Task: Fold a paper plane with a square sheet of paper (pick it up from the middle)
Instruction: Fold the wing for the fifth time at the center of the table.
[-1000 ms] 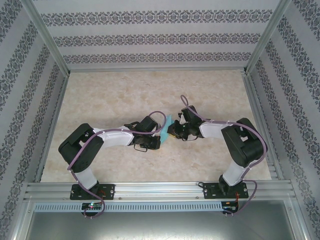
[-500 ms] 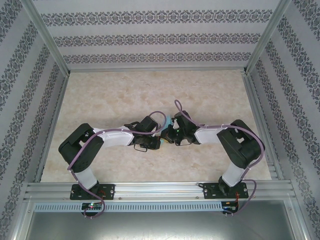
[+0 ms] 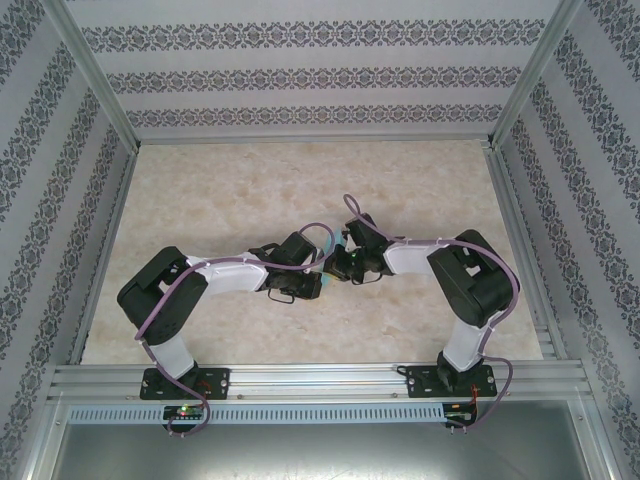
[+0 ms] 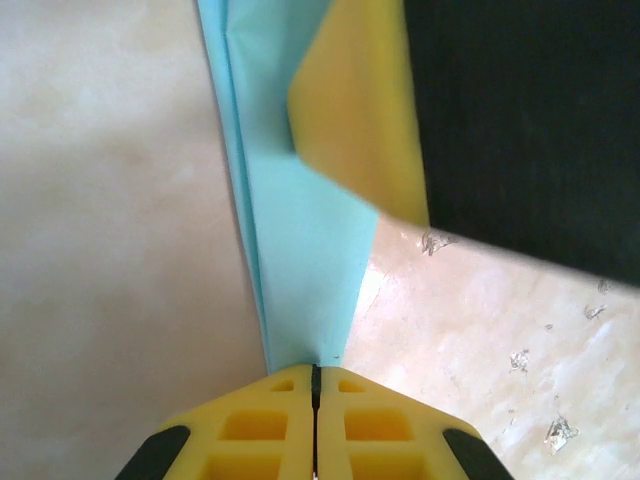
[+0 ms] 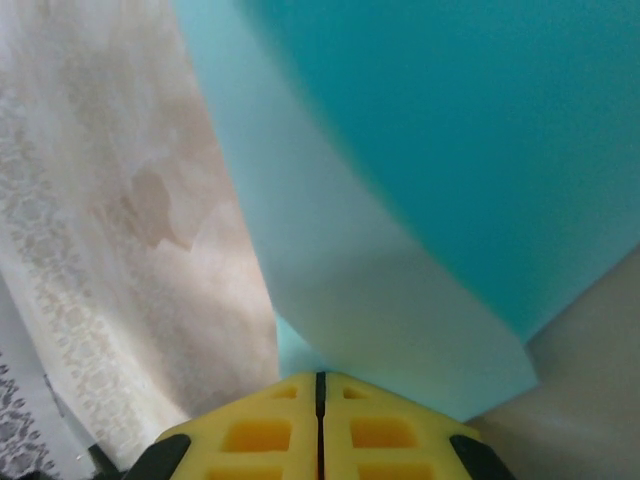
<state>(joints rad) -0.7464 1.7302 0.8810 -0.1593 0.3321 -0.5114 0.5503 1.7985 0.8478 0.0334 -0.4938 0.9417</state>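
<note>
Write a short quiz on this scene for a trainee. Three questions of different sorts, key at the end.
1. True or false: the left pincer is shut on the turquoise paper.
2. Which colour is the paper's reverse side? A red, B turquoise, C white.
3. Fill in: the right pincer is ___ on the paper.
Key: 1 true; 2 B; 3 shut.
</note>
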